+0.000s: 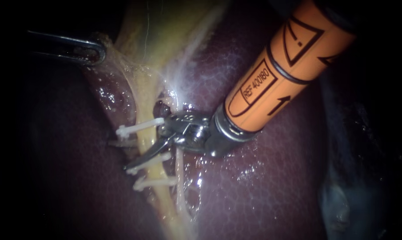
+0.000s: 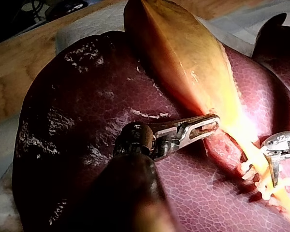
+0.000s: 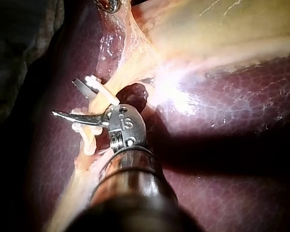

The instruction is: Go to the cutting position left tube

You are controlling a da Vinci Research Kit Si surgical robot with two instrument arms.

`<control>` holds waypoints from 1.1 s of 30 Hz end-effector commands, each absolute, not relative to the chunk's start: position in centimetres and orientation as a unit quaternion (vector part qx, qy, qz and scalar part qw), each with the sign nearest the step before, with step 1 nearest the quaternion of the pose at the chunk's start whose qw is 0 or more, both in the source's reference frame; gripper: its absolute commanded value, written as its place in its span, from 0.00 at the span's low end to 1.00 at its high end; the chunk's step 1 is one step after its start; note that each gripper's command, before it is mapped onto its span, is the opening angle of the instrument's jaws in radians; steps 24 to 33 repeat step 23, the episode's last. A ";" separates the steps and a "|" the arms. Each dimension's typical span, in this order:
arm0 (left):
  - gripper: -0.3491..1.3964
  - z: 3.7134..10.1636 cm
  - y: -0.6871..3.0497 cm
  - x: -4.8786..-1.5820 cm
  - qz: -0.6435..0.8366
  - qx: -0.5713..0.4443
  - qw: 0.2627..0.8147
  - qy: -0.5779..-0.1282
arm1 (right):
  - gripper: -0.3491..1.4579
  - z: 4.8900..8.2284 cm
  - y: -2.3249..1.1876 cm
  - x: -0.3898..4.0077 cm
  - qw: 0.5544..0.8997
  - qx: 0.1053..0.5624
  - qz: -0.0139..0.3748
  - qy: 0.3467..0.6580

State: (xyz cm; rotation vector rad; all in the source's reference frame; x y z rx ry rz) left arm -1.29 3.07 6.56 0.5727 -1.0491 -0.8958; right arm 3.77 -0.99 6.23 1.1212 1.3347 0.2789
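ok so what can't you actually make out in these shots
- Right wrist view: the lower clips, mostly covered by the right instrument's blade and wrist.
- Endoscope view: that instrument's second blade, hidden behind the top clip and left tube.
- Endoscope view: the left instrument's shaft, dim in darkness behind its jaws, shut on the gallbladder.
- Left wrist view: how many clips there are; they are too small and washed out by glare.

Left tube (image 1: 143, 138) — pale yellow, slender, crossed by three white clips (image 1: 138, 127)

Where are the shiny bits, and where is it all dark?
Endoscope view: bright middle, glints on the wet liver, black edges. Left wrist view: the gallbladder glows brightest at its narrow end. Right wrist view: white glare ahead of the right instrument, shadow beside its shaft.
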 end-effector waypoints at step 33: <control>0.00 6.57 3.08 -1.29 -0.407 0.261 0.734 -0.477 | 0.77 5.83 -0.93 3.78 0.617 0.495 0.123 0.599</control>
